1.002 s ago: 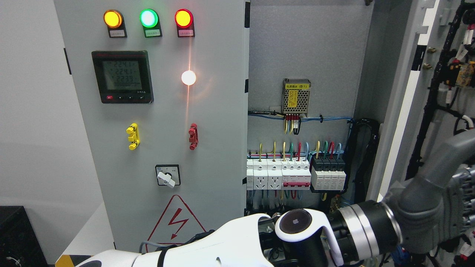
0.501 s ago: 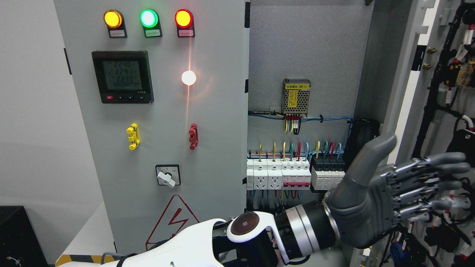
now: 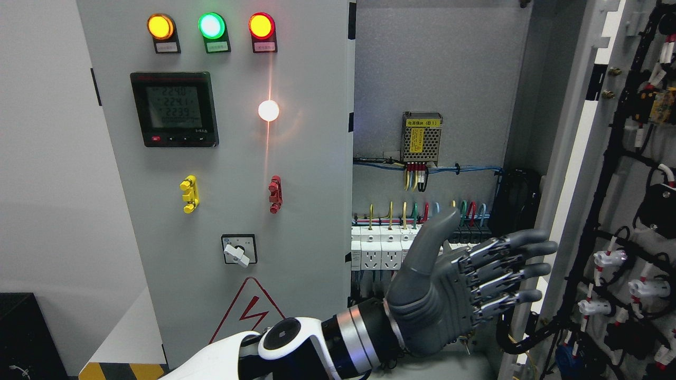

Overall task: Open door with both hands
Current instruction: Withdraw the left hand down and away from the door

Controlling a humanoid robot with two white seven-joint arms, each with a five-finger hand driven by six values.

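The grey cabinet has two doors. Its left door (image 3: 237, 158) is closed and carries three lit lamps, a meter (image 3: 174, 109) and a rotary switch (image 3: 238, 249). Its right door (image 3: 573, 158) stands swung open to the right, its wired inner face (image 3: 628, 174) turned toward me. My left hand (image 3: 491, 253) reaches in from the lower left with fingers spread, palm facing the open door, holding nothing. It hovers in front of the row of breakers (image 3: 385, 248), a short way left of the door's edge and not touching it. No right arm shows.
Inside the open bay are a yellow-labelled power supply (image 3: 421, 137), coloured wires and a black cable bundle (image 3: 520, 195). A lightning warning triangle (image 3: 251, 311) marks the left door's lower part. A black box (image 3: 26, 332) sits at the lower left, beside a hazard-striped edge (image 3: 121, 369).
My left arm has pulled back to the left. The hand left the right door's inner face and now hangs in front of the breakers, fingers still spread.
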